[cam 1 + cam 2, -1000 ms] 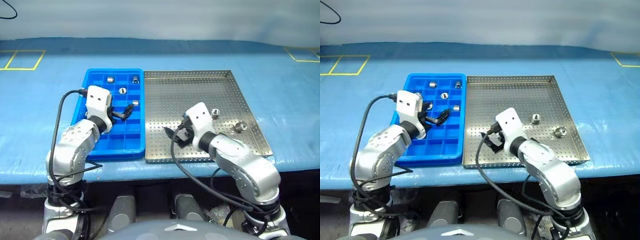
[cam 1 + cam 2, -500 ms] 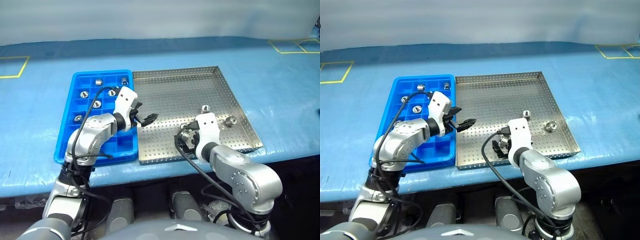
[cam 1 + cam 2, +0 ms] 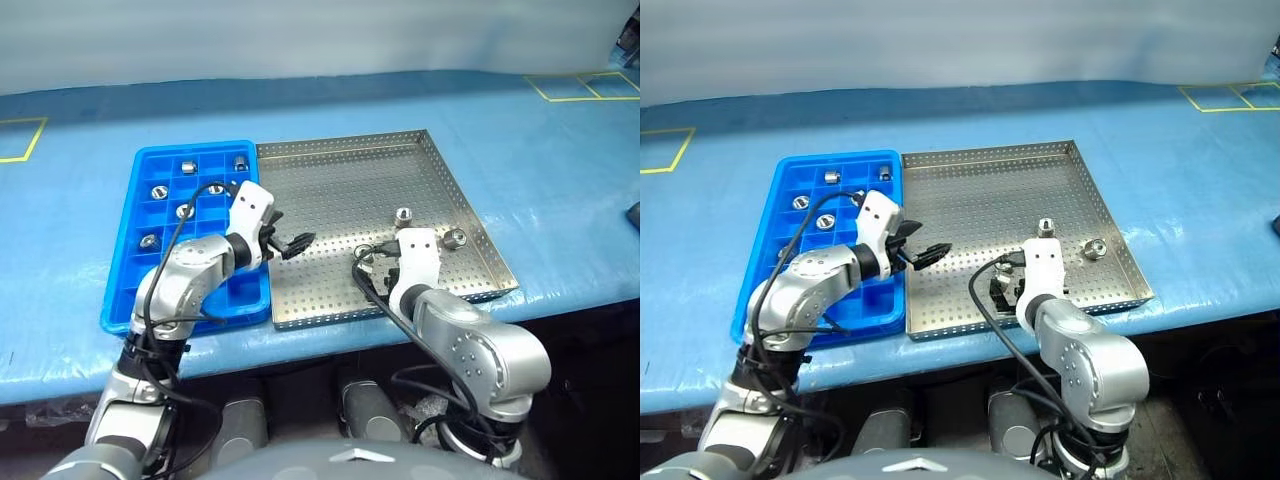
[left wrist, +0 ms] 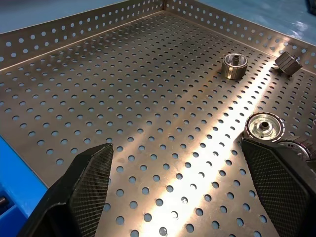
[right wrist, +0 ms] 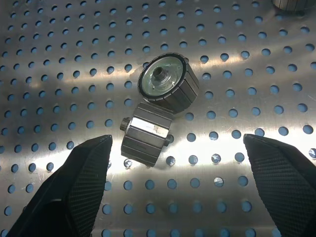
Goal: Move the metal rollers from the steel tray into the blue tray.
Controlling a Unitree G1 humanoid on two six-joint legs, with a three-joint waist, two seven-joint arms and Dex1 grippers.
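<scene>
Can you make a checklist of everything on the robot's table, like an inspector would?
Surface: blue table cover, marked with yellow tape lines.
Steel tray: four metal rollers left in it, two of them touching each other below the right gripper.
Blue tray: several rollers already sit in its far compartments; near compartments are bare.
Clutter: nothing seen.
Left gripper: open, holding nothing, over the steel tray's near left part.
Right gripper: open, holding nothing, above the touching pair.
Cables: black cable looping along each arm, passing over the trays.
Surroundings: a dark object at the table's right edge, too cut off to identify.
</scene>
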